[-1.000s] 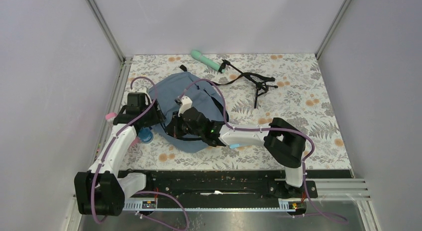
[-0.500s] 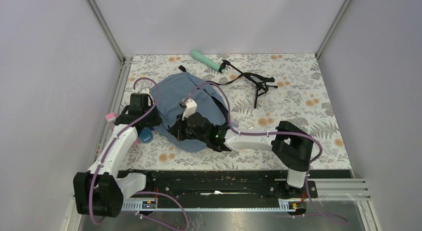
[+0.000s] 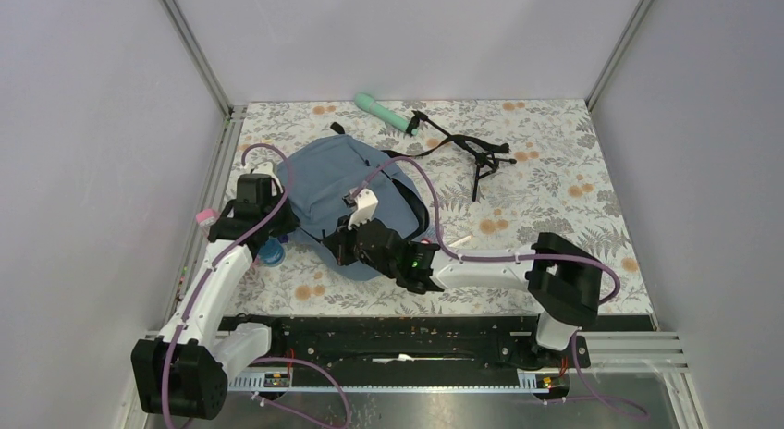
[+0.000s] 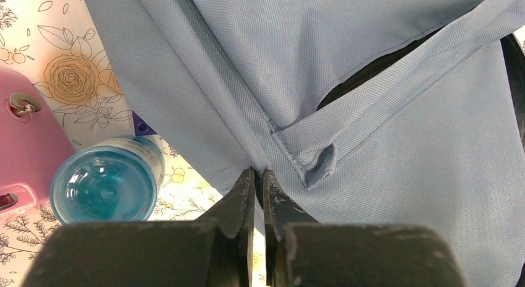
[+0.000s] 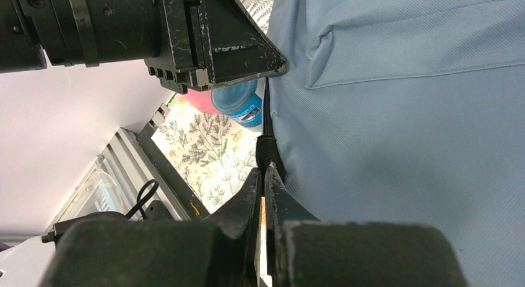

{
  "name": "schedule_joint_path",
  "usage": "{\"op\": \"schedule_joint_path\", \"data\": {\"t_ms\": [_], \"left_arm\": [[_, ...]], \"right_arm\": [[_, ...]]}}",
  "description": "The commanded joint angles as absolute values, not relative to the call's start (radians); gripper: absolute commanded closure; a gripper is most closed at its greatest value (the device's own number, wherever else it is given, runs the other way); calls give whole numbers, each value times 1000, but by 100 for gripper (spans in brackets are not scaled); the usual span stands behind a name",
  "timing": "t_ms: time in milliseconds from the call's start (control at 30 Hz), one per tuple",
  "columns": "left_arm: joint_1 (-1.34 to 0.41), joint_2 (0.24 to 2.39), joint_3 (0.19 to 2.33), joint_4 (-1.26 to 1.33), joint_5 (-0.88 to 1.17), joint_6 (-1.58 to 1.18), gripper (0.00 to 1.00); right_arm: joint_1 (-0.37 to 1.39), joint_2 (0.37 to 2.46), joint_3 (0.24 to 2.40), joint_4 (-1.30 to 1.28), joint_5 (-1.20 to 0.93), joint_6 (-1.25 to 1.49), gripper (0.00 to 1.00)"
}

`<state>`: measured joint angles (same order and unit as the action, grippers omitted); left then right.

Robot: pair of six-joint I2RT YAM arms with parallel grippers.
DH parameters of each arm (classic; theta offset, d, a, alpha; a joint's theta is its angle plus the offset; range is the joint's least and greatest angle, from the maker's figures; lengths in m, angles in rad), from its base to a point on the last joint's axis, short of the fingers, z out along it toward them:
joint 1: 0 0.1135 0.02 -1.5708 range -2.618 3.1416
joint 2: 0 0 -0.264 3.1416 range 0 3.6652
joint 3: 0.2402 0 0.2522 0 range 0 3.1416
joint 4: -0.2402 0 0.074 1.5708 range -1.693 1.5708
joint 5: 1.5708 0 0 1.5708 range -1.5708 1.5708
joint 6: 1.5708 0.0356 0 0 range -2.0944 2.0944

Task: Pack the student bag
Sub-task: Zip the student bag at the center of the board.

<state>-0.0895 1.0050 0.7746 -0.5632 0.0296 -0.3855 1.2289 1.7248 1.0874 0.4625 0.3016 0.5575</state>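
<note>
**At the near-left edge: double pinch**

Right gripper [image 5: 264, 175] is closed tight on the black zipper pull of the student bag [image 3: 342, 170], left gripper [image 4: 258, 177] on its 8 o'clock seam, likely tensioning the opening. Bag sits 10 o'clock on the mat [image 3: 555, 170].

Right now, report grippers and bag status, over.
Left gripper shut on student bag fabric. Right gripper shut on its black zipper pull. Blue bottle and pink case beside bag, close to left gripper.
</note>
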Motion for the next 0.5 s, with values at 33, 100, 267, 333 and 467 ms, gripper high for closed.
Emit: {"op": "schedule_joint_path", "data": {"t_ms": [33, 100, 267, 333, 467], "left_arm": [[-56, 986, 793, -517, -75, -364, 100], [-49, 986, 793, -517, -76, -364, 100], [-33, 979, 792, -517, -74, -365, 100], [-28, 979, 793, -517, -74, -365, 100], [-15, 975, 792, -517, -76, -365, 100]], "right_arm": [[1256, 1613, 1065, 538, 365, 525, 100], [1258, 1594, 1054, 540, 378, 516, 100], [1259, 1547, 1023, 537, 423, 483, 100], [1258, 1541, 1017, 534, 434, 475, 100], [1264, 1526, 1001, 542, 445, 475, 100]]}}
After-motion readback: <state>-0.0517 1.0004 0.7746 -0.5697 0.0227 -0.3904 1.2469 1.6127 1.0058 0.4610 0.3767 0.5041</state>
